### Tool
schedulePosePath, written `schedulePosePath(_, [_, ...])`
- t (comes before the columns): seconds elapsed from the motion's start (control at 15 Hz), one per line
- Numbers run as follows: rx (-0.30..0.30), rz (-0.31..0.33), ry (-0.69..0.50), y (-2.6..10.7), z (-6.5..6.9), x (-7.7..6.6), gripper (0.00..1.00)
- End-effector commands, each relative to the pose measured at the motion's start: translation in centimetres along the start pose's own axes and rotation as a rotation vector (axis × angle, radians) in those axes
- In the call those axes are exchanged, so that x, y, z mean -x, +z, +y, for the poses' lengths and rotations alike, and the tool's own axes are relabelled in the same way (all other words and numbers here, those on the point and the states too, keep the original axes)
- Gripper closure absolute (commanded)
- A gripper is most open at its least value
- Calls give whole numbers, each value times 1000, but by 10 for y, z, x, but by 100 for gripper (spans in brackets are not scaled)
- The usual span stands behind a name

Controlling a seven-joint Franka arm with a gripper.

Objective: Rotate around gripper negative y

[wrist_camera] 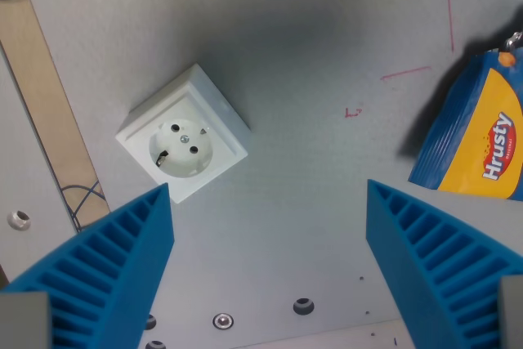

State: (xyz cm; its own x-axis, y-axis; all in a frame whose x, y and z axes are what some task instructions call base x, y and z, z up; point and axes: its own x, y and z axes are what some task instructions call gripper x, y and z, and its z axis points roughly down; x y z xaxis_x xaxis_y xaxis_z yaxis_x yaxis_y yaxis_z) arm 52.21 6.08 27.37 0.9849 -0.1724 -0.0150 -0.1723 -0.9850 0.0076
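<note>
My gripper (268, 190) is open and empty. Its two blue ribbed fingers (122, 259) rise from the bottom corners of the wrist view, wide apart, above a grey tabletop (310, 226). A white wall socket (183, 134) lies on the table, just above the tip of the finger on the wrist view's left. It is not between the fingers. A blue and yellow "Hrusty" bag (482, 132) lies at the wrist view's right edge, above the other finger (433, 251).
A wooden strip (49, 96) runs diagonally along the wrist view's left, with a dark cable by it. Red pen marks (409, 30) are drawn on the table at the upper right. Screw holes (222, 320) sit near the bottom edge.
</note>
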Motion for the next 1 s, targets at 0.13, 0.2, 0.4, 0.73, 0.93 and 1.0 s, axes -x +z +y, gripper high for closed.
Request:
schedulePosePath(0.13, [-1, -24, 0, -1, 0, 0, 0])
schedulePosePath(0.2, [-1, -37, 0, -1, 0, 0, 0])
schedulePosePath(0.4, [-1, -77, 0, -1, 0, 0, 0])
schedulePosePath(0.73, [-1, -144, 0, -1, 0, 0, 0])
schedulePosePath(0.93, [-1, -184, 0, -1, 0, 0, 0])
schedulePosePath(1.0, [-1, -197, 0, -1, 0, 0, 0])
